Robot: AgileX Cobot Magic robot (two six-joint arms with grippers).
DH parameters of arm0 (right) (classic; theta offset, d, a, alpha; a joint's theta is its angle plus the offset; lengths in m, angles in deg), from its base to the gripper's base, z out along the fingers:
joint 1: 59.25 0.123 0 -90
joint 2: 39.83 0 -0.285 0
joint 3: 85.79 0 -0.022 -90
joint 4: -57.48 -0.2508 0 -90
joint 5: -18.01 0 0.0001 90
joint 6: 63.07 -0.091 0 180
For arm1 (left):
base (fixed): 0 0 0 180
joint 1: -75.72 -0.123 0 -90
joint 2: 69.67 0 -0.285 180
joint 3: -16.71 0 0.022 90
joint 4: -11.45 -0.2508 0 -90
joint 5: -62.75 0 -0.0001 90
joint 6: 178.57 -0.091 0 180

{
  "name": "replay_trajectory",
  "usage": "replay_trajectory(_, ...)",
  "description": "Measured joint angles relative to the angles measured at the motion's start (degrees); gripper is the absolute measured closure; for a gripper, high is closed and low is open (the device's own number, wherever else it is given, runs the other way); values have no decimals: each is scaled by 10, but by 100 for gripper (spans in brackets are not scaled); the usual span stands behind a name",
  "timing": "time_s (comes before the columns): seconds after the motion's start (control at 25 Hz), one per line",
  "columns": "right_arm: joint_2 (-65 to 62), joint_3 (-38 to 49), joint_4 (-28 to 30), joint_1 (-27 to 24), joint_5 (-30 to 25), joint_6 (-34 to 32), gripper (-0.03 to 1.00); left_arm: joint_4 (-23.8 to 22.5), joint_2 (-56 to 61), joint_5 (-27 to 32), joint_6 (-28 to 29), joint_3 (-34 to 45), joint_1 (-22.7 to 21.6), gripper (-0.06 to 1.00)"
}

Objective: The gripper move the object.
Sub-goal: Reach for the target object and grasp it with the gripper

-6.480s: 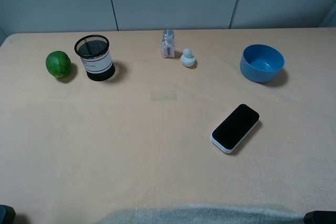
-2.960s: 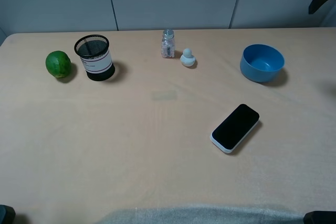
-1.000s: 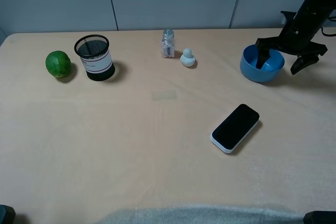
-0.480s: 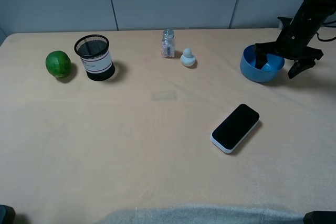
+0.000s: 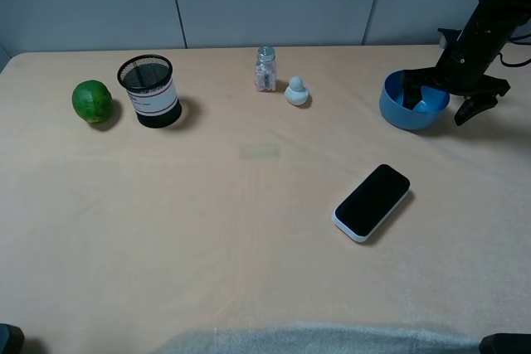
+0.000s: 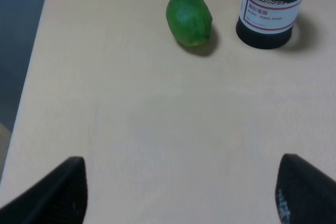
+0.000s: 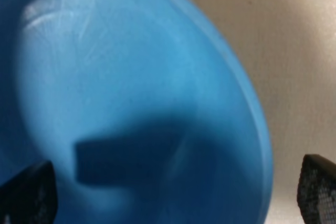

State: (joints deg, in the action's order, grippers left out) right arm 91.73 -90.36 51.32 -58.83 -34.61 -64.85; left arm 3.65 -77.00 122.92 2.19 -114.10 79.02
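The blue bowl stands at the far right of the table. My right gripper is open and straddles the bowl's right rim, with one dark finger inside the bowl and the other outside it. In the right wrist view the bowl fills the frame, and the gripper shows a fingertip over the bowl's inside and a fingertip over the table beyond the rim. My left gripper is open and empty over bare table at the left side.
A black phone lies in front of the bowl. A small white figure and a glass shaker stand at the back middle. A black mesh cup and a green lime stand at the back left; the left wrist view also shows the lime.
The right arm came in from the upper right and lowered its open gripper over the bowl's right rim. In the last half second it barely moved. The bowl has not shifted.
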Motion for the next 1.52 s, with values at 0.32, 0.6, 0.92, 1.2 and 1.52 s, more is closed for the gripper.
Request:
replay_trajectory(0.32,5,0,0,0,1,0,27,0,0,0,0,0,0,15)
replay_trajectory(0.6,13,0,0,0,1,0,27,0,0,0,0,0,0,15)
replay_trajectory(0.92,13,0,0,0,1,0,35,0,0,0,0,0,0,15)
replay_trajectory(1.2,13,0,0,0,3,0,57,0,0,0,0,0,0,15)
replay_trajectory(1.52,13,-1,-1,0,4,21,89,0,0,0,0,0,0,15)
